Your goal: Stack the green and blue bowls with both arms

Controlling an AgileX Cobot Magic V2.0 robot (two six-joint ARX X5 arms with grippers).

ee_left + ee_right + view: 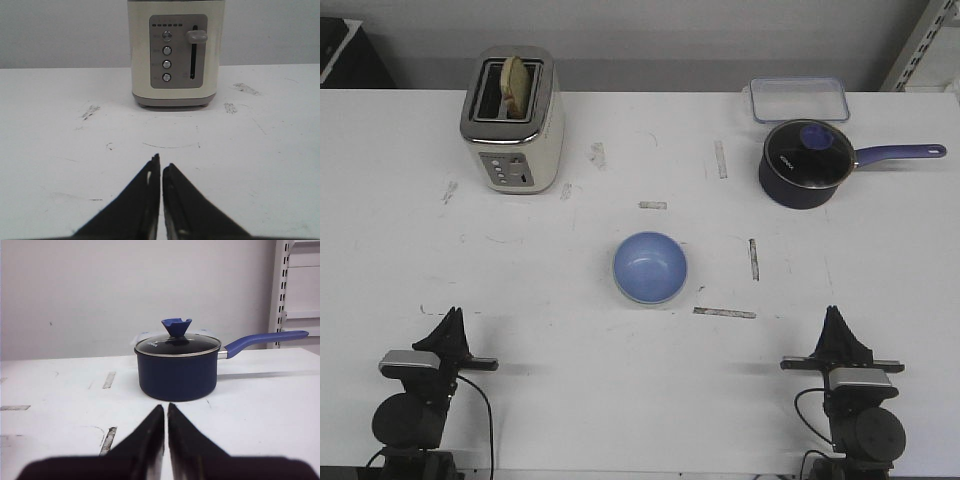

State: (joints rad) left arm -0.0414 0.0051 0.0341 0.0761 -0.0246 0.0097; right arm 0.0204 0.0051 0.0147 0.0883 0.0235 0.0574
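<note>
The periwinkle blue bowl [650, 266] sits upright in the middle of the table. A thin pale greenish edge shows under its near rim; no separate mint green bowl is in view, and I cannot tell if it sits beneath the blue one. My left gripper [451, 312] rests near the table's front left edge, shut and empty, also seen in the left wrist view [161, 161]. My right gripper [833, 310] rests near the front right edge, shut and empty, also seen in the right wrist view [166, 405]. Both are well apart from the bowl.
A cream toaster [514, 122] with bread in it stands at the back left, straight ahead of the left gripper [174, 52]. A dark navy saucepan [807, 164] with glass lid and blue handle stands at the back right [177, 369]. A clear lidded box [798, 99] lies behind it.
</note>
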